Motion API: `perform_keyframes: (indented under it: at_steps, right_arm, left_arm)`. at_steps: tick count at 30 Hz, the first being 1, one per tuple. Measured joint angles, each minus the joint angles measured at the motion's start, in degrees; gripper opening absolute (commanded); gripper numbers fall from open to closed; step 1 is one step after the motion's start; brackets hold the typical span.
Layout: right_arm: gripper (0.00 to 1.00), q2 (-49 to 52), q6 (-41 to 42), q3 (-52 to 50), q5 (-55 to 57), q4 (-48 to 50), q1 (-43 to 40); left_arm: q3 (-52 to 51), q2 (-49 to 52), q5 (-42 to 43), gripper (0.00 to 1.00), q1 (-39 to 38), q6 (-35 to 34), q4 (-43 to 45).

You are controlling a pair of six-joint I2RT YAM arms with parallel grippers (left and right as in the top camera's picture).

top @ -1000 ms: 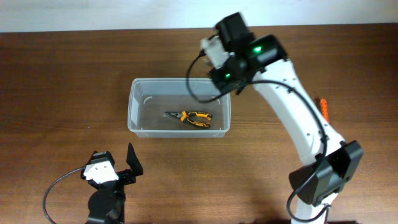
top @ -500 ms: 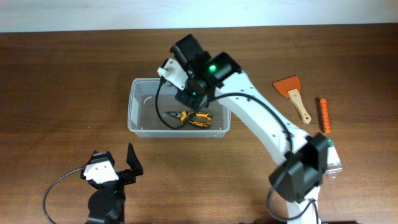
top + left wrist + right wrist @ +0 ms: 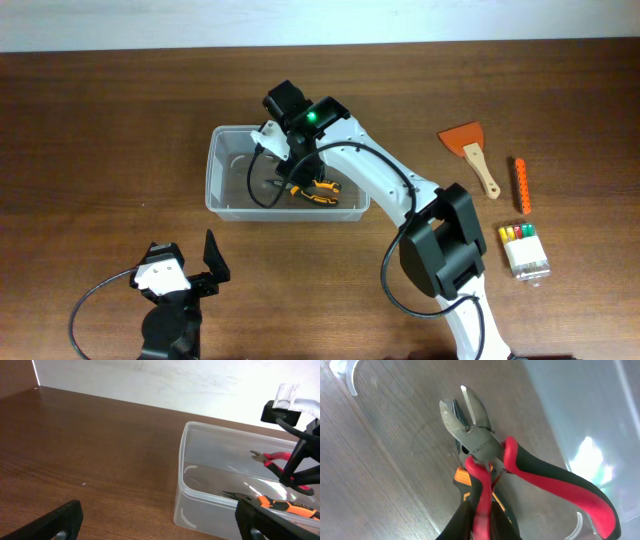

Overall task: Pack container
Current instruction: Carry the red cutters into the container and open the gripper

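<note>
The container (image 3: 214, 168) is a clear plastic tub at the table's middle, also in the left wrist view (image 3: 210, 505). Orange-handled pliers (image 3: 320, 192) lie on its floor, and show in the left wrist view (image 3: 292, 506). My right gripper (image 3: 287, 163) hangs inside the tub, above its floor, shut (image 3: 482, 520) on one handle of red-and-black cutters (image 3: 485, 440). The cutters are roughly level and also show in the left wrist view (image 3: 274, 457). My left gripper (image 3: 188, 262) is open and empty near the front left, its fingers wide apart (image 3: 160, 527).
An orange scraper with a wooden handle (image 3: 470, 145), an orange rod (image 3: 520, 185) and a small clear case of coloured bits (image 3: 524, 248) lie on the table right of the tub. The table's far edge runs behind the tub.
My right arm has swung left from the tub's right rim to over its middle and lowered, carrying the red cutters. The scraper and bit case have come into view. The left arm is still.
</note>
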Motion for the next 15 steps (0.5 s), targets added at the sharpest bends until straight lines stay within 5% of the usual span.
perform_keyframes:
  at_steps: [4,7,9,15]
  right_arm:
    - [0.21,0.0,0.31,0.0,-0.13,0.04,0.0]
    - [0.54,0.0,0.48,0.0,-0.46,0.02,0.0]
    - [0.67,0.0,0.76,0.0,-0.66,-0.02,0.0]
    - [0.68,0.0,0.42,0.02,-1.55,-0.31,0.0]
  left_arm:
    - [0.0,0.0,0.0,0.99,0.0,0.0,-0.02]
    - [0.0,0.0,0.0,0.99,0.0,0.0,0.0]
    - [0.0,0.0,0.0,0.99,0.0,0.0,0.0]
    - [0.0,0.0,0.0,0.99,0.0,0.0,0.0]
